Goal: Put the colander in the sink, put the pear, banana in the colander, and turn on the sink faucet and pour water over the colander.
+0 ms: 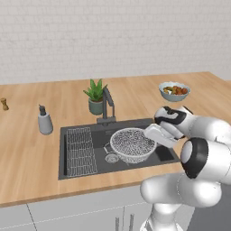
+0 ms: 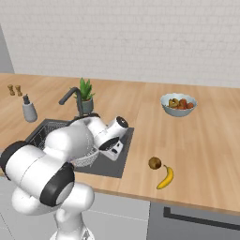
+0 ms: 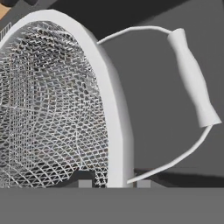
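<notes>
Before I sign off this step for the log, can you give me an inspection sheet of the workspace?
Surface: wooden counter, with the dark sink set into it.
Job's things: colander in the sink beside the wire rack; pear and banana on the counter right of the sink, not yet in the colander; sink faucet behind the basin, no water seen.
Clutter: fruit bowl, potted plant, soap dispenser, small shakers.
Grippers: gripper at the colander's rim by its handle; fingers straddle the rim, grip cannot be told.
Cables: nothing seen.
Surroundings: white brick wall.
</notes>
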{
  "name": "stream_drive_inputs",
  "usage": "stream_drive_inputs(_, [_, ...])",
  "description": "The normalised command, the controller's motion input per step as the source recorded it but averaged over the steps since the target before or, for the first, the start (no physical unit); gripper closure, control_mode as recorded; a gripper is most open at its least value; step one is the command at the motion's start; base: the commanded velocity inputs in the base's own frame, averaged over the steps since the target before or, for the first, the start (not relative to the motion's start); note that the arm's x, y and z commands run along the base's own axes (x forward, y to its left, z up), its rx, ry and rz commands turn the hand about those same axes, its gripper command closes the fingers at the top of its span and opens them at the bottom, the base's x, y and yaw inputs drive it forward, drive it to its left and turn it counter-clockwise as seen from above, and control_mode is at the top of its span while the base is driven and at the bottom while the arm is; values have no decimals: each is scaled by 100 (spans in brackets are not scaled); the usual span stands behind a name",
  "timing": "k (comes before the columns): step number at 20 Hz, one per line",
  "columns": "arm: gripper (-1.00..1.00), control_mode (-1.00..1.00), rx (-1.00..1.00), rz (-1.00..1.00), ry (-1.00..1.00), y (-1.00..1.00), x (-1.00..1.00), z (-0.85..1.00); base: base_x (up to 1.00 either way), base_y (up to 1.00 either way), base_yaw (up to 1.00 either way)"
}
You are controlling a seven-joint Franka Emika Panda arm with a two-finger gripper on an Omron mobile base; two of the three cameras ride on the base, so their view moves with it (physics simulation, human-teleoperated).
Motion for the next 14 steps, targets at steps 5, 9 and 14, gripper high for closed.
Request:
stream_drive_inputs(5, [100,-100,0,8,0,7,33,0,0,0,0])
stream_drive_inputs(9, [100,-100,0,5,0,12,26,0,0,0,0])
stream_drive_inputs(14, [100,-100,-2,6,0,24,10,-5,0,0,0])
